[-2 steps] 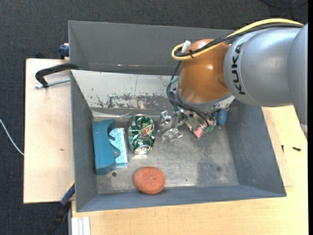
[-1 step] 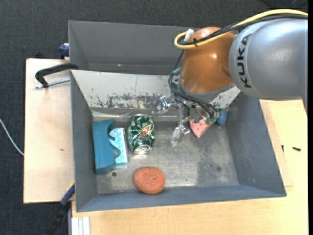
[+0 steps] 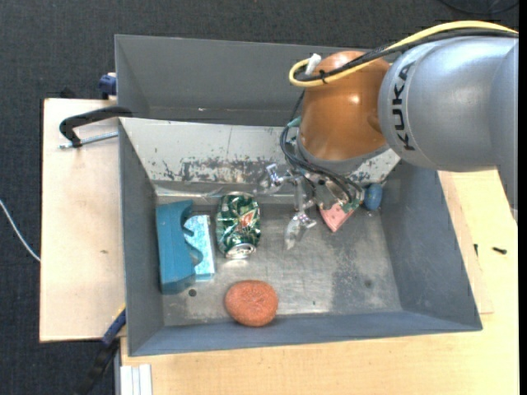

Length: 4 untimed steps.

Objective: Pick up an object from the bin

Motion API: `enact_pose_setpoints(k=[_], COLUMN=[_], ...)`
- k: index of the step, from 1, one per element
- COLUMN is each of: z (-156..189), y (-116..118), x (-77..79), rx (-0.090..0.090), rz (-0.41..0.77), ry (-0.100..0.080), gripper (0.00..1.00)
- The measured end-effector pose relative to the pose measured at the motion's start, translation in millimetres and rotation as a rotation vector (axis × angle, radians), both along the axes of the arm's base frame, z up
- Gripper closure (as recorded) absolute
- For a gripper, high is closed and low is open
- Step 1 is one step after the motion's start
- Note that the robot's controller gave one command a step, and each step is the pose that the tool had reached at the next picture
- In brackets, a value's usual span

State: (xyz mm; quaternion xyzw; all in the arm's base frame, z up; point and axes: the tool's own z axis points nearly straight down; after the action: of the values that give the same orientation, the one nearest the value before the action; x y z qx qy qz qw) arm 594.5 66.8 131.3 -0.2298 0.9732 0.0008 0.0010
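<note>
Camera view: gripper (image 3: 300, 225) sits low at frame centre, over the bare floor of the grey metal bin (image 3: 428, 245). Crushed green drink can (image 3: 238, 225) near on its left, small flat pink piece (image 3: 333, 217) just beside on its right. Jaw state: can't tell.

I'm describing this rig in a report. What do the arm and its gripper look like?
The arm is thick, rounded and silver-grey, with black KUKA lettering. A glossy orange cover caps its wrist, a yellow cable loops over it, dark cables bunch beneath, and the gripper is bare metal.
</note>
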Motion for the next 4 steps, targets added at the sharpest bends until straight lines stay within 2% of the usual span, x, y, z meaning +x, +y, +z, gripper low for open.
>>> enact_pose_setpoints(k=[1,2,3,4], z=[-35.1,-38.5,-37.3,-37.5], y=[49.7,73.3,75.1,74.9], x=[-20.4,-18.1,-14.8,-14.8], rx=[-0.005,-0.007,0.0,-0.001], rz=[0.145,0.183,0.201,0.201], ry=[-0.012,-0.03,-0.047,-0.047], gripper=[0.0,0.0,1.0,1.0])
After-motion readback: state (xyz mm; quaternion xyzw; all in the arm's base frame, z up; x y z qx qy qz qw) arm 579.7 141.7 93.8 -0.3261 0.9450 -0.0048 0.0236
